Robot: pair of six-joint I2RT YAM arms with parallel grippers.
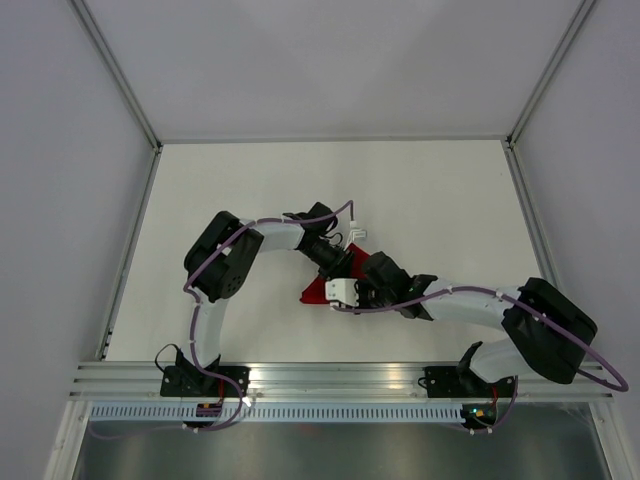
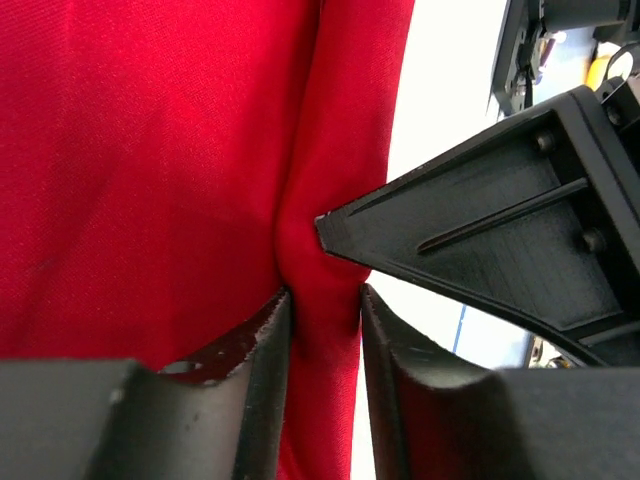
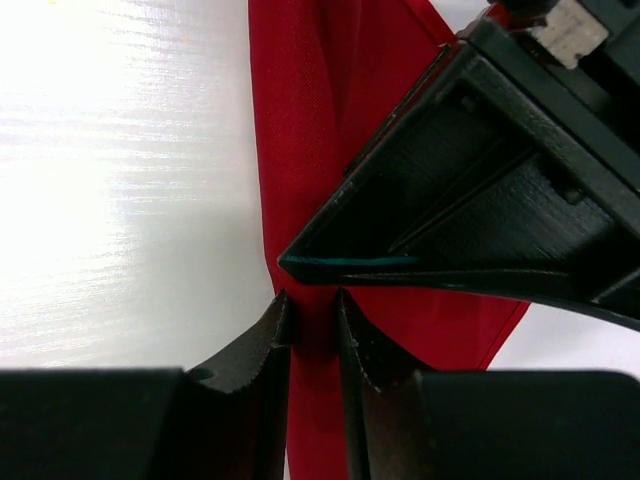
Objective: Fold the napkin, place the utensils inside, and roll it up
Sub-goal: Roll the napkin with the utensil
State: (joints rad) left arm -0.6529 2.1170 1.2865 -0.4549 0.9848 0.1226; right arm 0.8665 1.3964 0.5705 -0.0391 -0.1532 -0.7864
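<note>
There is 1 deep-red napkin (image 1: 315, 292) on 1 white surface (image 1: 250, 190). There are 2 arms, 1 left arm (image 1: 215, 265) and 1 right arm (image 1: 480, 305). Each carries 1 pair of jaws with 2 fingers (image 2: 250, 380), making 4 in all. 2 purple cables (image 1: 598, 362) show, 1 along each arm.

The left gripper (image 1: 345, 266) and right gripper (image 1: 366, 286) meet near the centre of the white counter (image 1: 250, 190), over a red napkin (image 1: 313, 292); parts of it show between and around them.
</note>
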